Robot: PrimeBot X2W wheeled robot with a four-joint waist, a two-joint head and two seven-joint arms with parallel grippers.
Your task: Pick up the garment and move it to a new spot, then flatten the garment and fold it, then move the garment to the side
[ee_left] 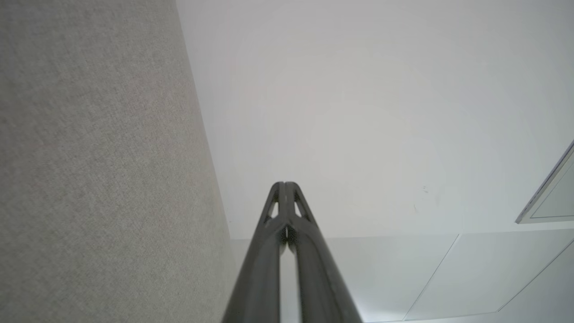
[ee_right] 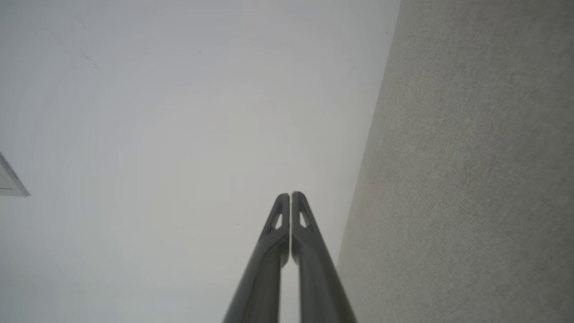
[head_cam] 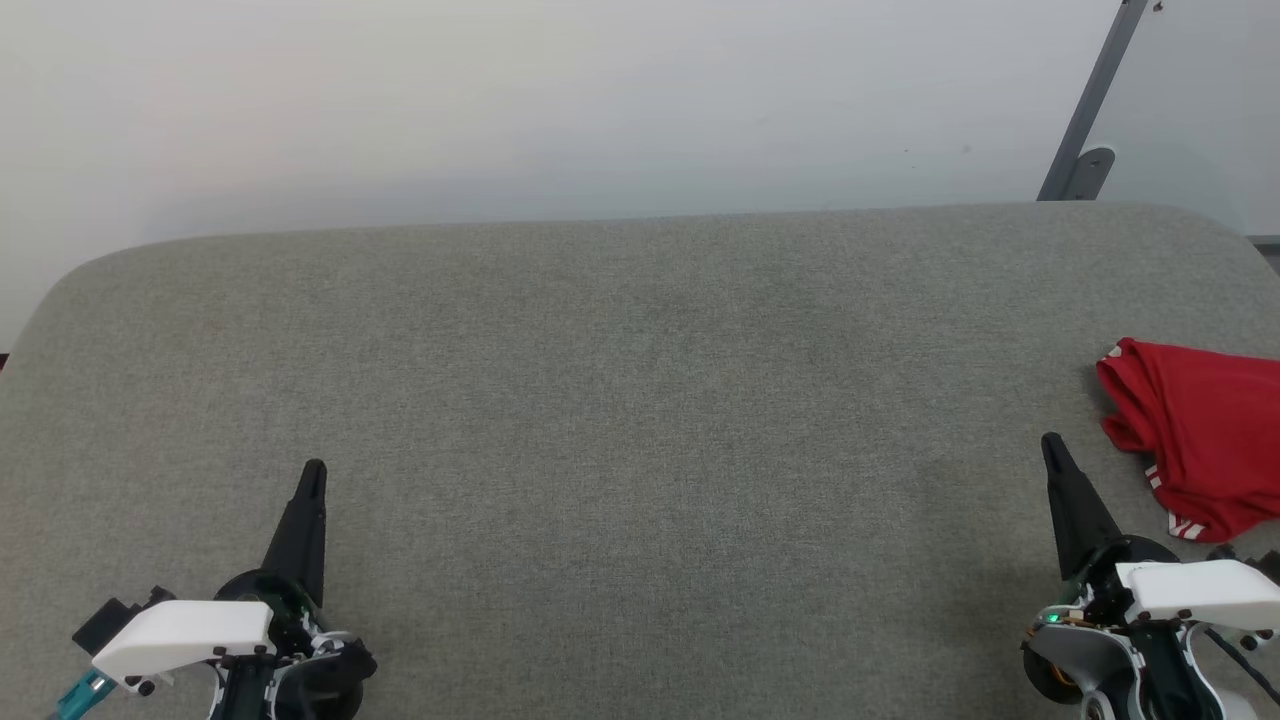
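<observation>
The grey cloth-covered counter takes up most of the head view. Its far edge runs close under a pale wall from 10 to 2 o'clock, with rounded corners at both ends. Its whole middle is bare, giving broad open room for spreading and folding.

The garment lies at 3 o'clock on the counter, bunched in loose red folds with a strip of striped trim showing at its near side. The picture's right border cuts it off, so how close it sits to the counter's right edge cannot be told.

The left end effector hovers at 7 o'clock and the right end effector at 4 o'clock. The right one's tip is just beside the garment's near-left corner but apart from it. Both are pinched narrow, fingers pressed together and holding nothing, as each wrist view confirms.

A slanted metal post stands behind the counter at 1 o'clock.

Risks, as I judge them:
- The right end effector must spread before reaching, or it will only push the heap toward the right edge and perhaps off it.
- A pinch on one loose layer could let the rest trail and snag.
- A pinch pressed too low could catch the counter's cloth cover.
- A high lift toward 1 o'clock could brush the post.
- Carrying the garment toward 9 o'clock is the clear way.
</observation>
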